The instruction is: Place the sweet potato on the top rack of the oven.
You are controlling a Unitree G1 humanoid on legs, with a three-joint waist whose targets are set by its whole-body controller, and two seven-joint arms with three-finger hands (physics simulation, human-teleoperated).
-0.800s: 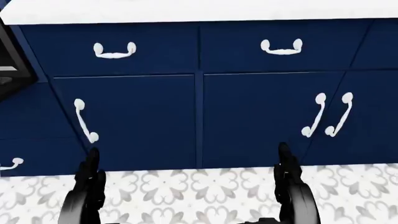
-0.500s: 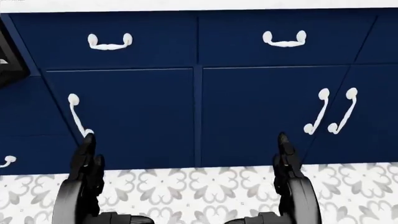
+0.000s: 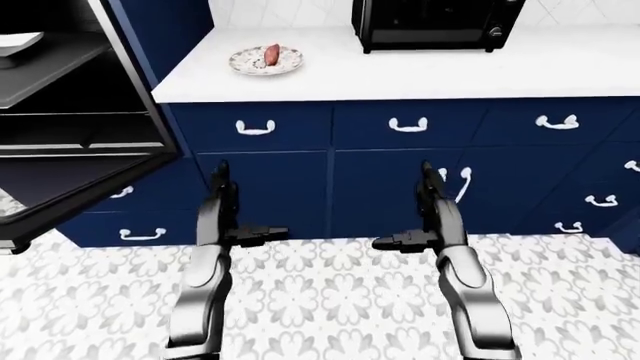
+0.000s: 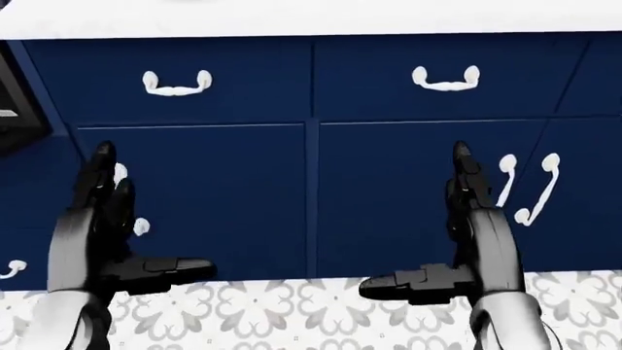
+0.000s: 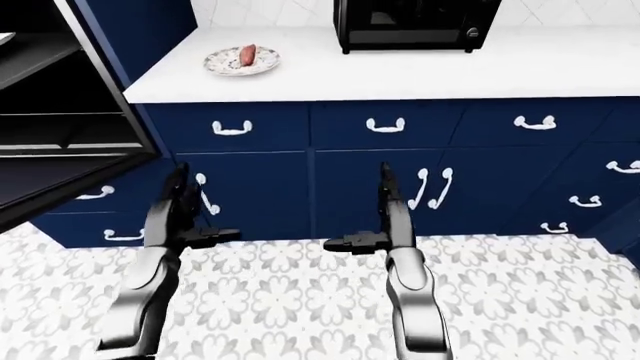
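Observation:
The reddish sweet potato [image 3: 272, 53] lies on a patterned plate [image 3: 252, 66] near the left end of the white counter [image 3: 420, 75], in the upper left of the left-eye view. The open oven [image 3: 60, 112] with its dark racks fills that view's left edge. My left hand [image 4: 117, 219] and right hand [image 4: 457, 226] are both raised before the blue cabinet doors, fingers up, thumbs pointing inward, open and empty. Both are well below and away from the sweet potato.
A black toaster oven [image 3: 435, 22] stands on the counter at the top. Blue drawers and doors with white handles [image 4: 175, 82] run under the counter. The oven's open door [image 3: 70, 202] juts out at the left. Patterned tile floor [image 3: 320, 300] lies below.
Both hands have risen in the head view and the thumbs now stick out inward. The view has tilted slightly, showing the counter edge again.

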